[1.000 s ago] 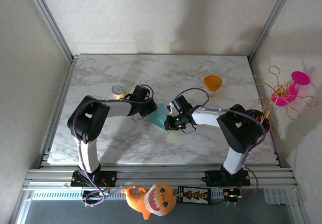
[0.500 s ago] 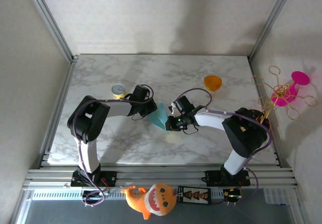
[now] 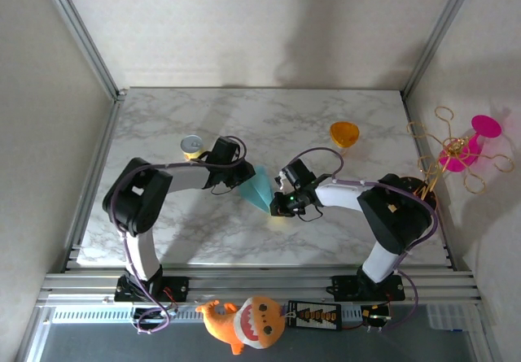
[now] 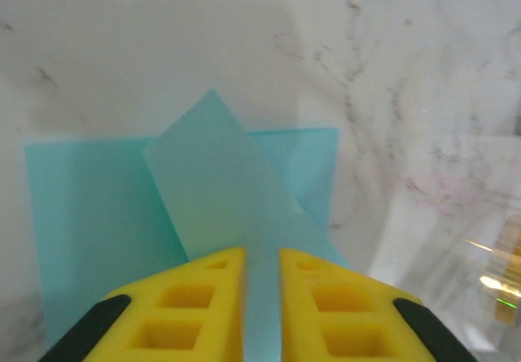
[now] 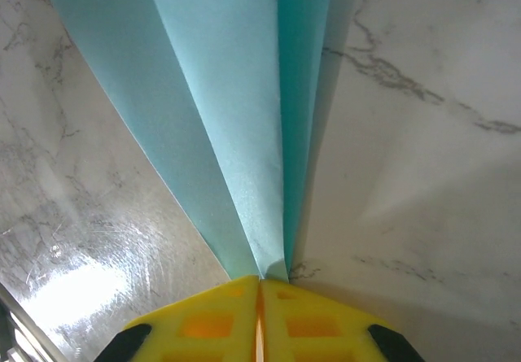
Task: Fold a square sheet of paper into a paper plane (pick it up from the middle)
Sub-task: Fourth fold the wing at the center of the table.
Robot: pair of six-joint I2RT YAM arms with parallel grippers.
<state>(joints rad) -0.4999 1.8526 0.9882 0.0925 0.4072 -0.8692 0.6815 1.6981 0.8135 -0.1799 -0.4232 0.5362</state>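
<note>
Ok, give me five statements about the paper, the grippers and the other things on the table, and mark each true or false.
1. The right gripper is closed on the pointed end of the folded teal paper. True.
2. The orange cup sits on the paper. False: it stands apart from it, farther back on the table.
3. The left gripper has a narrow gap between its fingers. True.
4. The paper lies as a flat, unfolded square. False: it is creased lengthwise and tapers to a point.
5. In the top view, the yellow can stands to the right of the orange cup. False: it stands well to the left, near the left arm.
</note>
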